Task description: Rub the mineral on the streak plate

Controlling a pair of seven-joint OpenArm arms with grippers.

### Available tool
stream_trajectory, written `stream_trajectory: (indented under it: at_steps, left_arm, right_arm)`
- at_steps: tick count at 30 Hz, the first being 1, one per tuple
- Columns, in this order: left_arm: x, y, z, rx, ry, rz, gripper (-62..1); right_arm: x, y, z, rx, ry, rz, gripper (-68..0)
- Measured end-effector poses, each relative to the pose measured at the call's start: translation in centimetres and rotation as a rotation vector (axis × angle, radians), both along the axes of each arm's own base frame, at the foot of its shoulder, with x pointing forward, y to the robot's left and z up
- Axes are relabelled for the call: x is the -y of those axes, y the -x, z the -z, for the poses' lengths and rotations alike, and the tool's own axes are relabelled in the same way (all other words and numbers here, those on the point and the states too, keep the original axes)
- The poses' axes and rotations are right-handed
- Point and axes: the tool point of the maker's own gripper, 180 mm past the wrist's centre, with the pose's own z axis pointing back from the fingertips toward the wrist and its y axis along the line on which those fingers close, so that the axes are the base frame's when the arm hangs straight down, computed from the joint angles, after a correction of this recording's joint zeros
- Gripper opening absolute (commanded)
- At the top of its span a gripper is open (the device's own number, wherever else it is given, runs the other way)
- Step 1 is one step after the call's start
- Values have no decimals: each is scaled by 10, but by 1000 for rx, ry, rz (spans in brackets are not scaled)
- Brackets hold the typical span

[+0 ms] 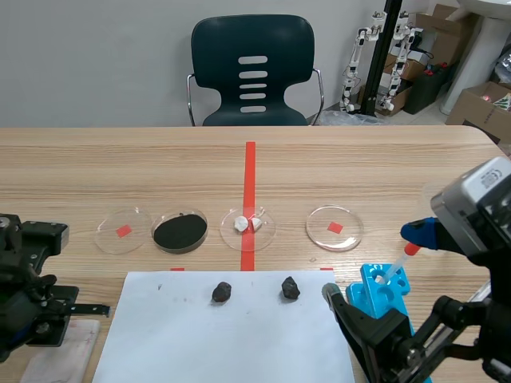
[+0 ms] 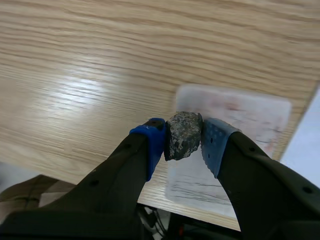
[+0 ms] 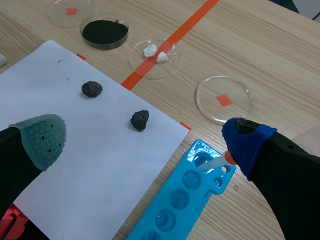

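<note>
My left end effector [image 2: 183, 142] pinches the speckled grey mineral chunk [image 2: 183, 130] across its middle | judged hard, rough, fairly heavy, edges may crumble: hold firm there | white streak plate [image 2: 245, 117] beneath and ahead, contact unclear | bench [image 2: 100, 75] beyond | my right end effector [image 3: 145, 137] spread

Looked like a robotics/test lab, bench-type setup.
Wood-grain surface [image 1: 359, 159] carried clear petri dishes [image 1: 334, 227], one of black powder [image 1: 180, 230], a blue well tray [image 1: 382, 291] and dark rock lumps [image 1: 222, 292] on a white paper sheet [image 1: 200, 335]. Behind it were a dark chair [image 1: 253, 68], cardboard boxes [image 1: 479, 100] and white jointed robot hardware [image 1: 353, 64] by a black stand.
</note>
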Motion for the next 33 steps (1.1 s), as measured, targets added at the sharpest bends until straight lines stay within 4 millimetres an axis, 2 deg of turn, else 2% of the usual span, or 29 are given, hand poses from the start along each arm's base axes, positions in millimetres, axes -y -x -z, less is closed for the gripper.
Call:
stream_trajectory:
  at_steps: [13, 19, 26, 33]
  left_arm:
    - [16, -2, 6, 0, 170, -14, -453]
    - [37, -13, 4, 47, 259, 14, -453]
    - [37, -13, 4, 50, 258, 21, -453]
    - [24, -5, 6, -13, 144, 39, -453]
  right_arm:
    - [0, 0, 0, 0, 0, 0, 4]
    - [0, 0, 0, 0, 0, 0, 4]
    - [0, 0, 0, 0, 0, 0, 4]
    - [0, 0, 0, 0, 0, 0, 4]
